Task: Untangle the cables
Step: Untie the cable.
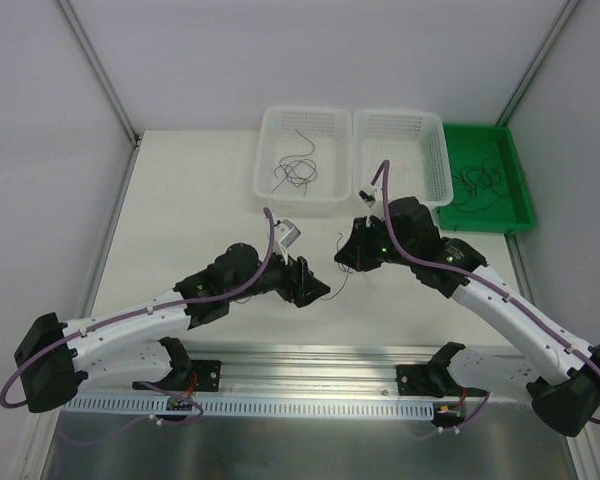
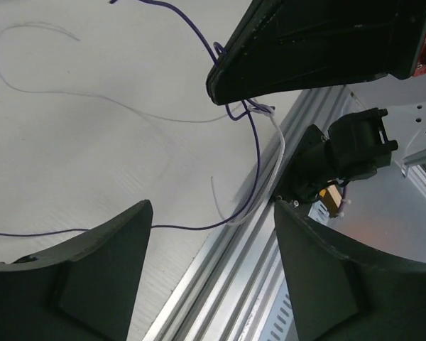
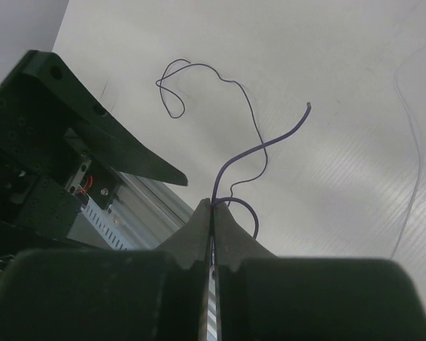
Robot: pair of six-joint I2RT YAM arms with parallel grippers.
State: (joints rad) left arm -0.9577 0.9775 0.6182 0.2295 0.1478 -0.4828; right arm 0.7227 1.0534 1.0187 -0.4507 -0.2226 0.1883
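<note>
Separating one strand seems the step: the right end effector (image 3: 213,206) pinches a cable (image 3: 264,145), the left end effector (image 2: 213,234) gapes wide nearby, and next it likely needs passing to the left end effector.

Thin purplish cables (image 3: 264,145) loop across the table (image 3: 326,57), one pinched between the right jaws

Table (image 1: 200,200) carries left basket (image 1: 263,170), right basket (image 1: 400,150), green tray (image 1: 500,215).

Left hand (image 2: 213,213) spread, right hand (image 3: 213,207) pinched
</note>
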